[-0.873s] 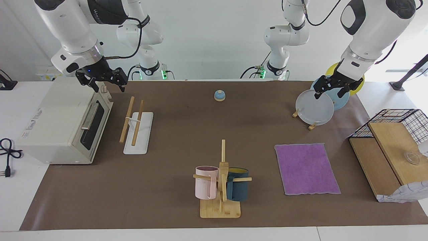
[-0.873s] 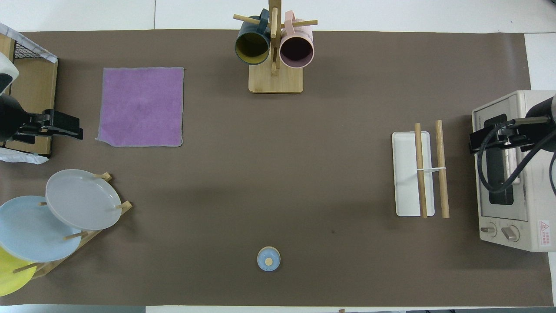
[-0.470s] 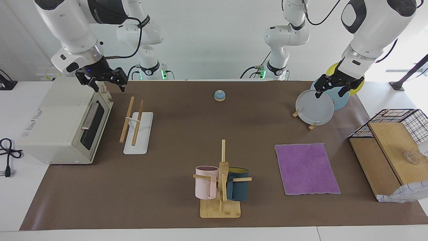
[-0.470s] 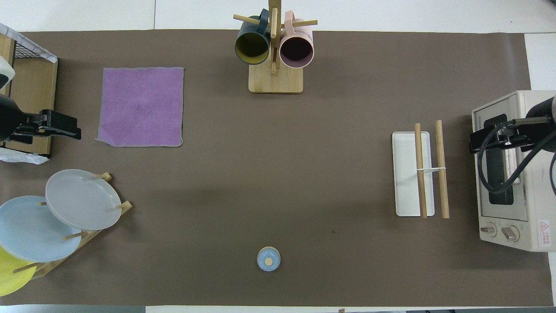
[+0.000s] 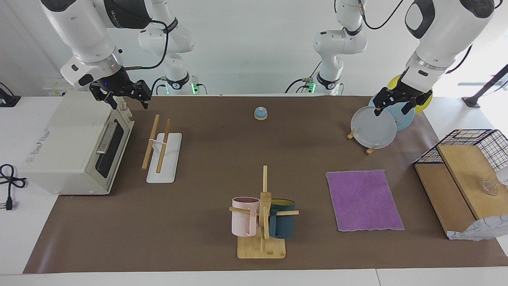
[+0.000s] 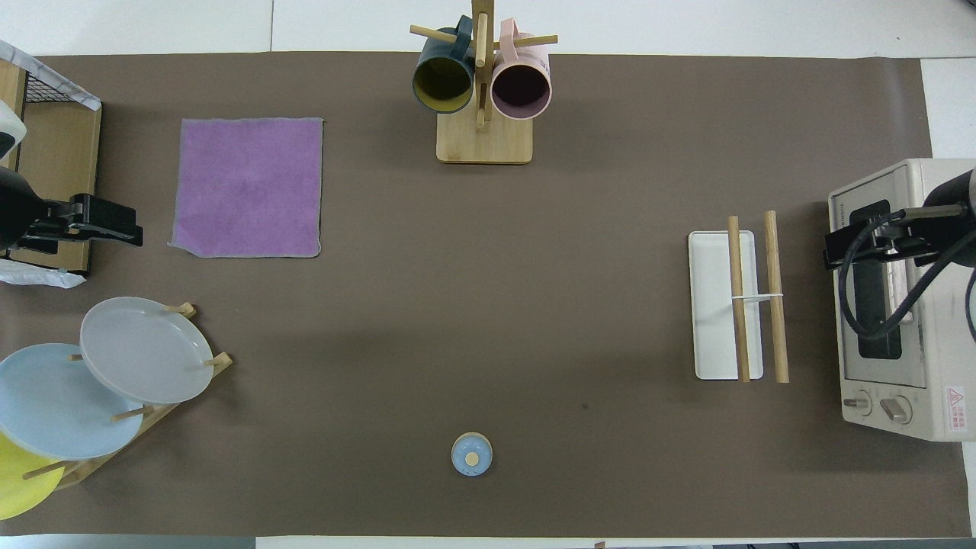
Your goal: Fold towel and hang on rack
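The towel (image 5: 363, 200) lies flat, purple face up, on the brown mat toward the left arm's end; it also shows in the overhead view (image 6: 248, 187). The rack (image 5: 158, 145), two light-wood rods on a white base, stands toward the right arm's end beside the toaster oven, and shows in the overhead view (image 6: 751, 297). My left gripper (image 5: 391, 110) is open and empty, raised in the air; from above it (image 6: 114, 226) is over the mat's edge beside the towel. My right gripper (image 5: 130, 103) is open and empty, raised over the toaster oven's front edge (image 6: 842, 248).
A toaster oven (image 5: 75, 147) stands at the right arm's end. A mug tree (image 5: 262, 214) with pink and teal mugs is farthest from the robots. A plate stand (image 5: 373, 127), a small blue bell (image 5: 260, 113) and a wooden shelf with a wire basket (image 5: 456, 186) also stand here.
My left gripper has barely moved. The towel, the rack and the right arm have not moved.
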`<action>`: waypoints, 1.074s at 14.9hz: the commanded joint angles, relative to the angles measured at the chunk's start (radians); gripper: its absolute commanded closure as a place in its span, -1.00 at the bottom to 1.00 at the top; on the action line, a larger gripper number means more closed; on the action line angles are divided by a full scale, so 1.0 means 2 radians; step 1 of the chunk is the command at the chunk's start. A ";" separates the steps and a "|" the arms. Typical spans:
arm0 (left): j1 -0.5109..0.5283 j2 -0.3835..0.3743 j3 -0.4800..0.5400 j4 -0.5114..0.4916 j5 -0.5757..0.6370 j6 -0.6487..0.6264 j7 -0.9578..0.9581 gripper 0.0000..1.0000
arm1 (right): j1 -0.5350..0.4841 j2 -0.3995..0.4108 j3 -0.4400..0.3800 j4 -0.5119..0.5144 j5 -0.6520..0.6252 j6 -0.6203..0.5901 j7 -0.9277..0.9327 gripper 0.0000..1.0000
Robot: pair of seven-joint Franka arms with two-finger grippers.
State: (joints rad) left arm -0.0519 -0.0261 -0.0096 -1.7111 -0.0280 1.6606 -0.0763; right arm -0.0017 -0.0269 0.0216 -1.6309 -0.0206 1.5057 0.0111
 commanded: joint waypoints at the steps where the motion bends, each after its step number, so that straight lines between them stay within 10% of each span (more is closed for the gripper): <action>1: 0.031 0.015 0.001 -0.046 -0.003 0.052 0.007 -1.00 | -0.004 -0.008 0.002 -0.006 0.005 -0.006 -0.012 -1.00; 10: 0.076 0.156 0.000 -0.096 -0.013 0.277 0.017 -0.91 | -0.004 -0.008 0.002 -0.004 0.005 -0.007 -0.012 -1.00; 16: 0.086 0.187 -0.002 -0.091 -0.067 0.286 0.024 -0.72 | -0.004 -0.009 0.003 -0.006 0.005 -0.007 -0.012 -1.00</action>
State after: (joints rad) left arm 0.1022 0.3510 -0.0060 -1.8815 -0.1282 2.2145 -0.0470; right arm -0.0017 -0.0273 0.0216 -1.6309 -0.0206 1.5046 0.0111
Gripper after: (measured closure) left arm 0.128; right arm 0.000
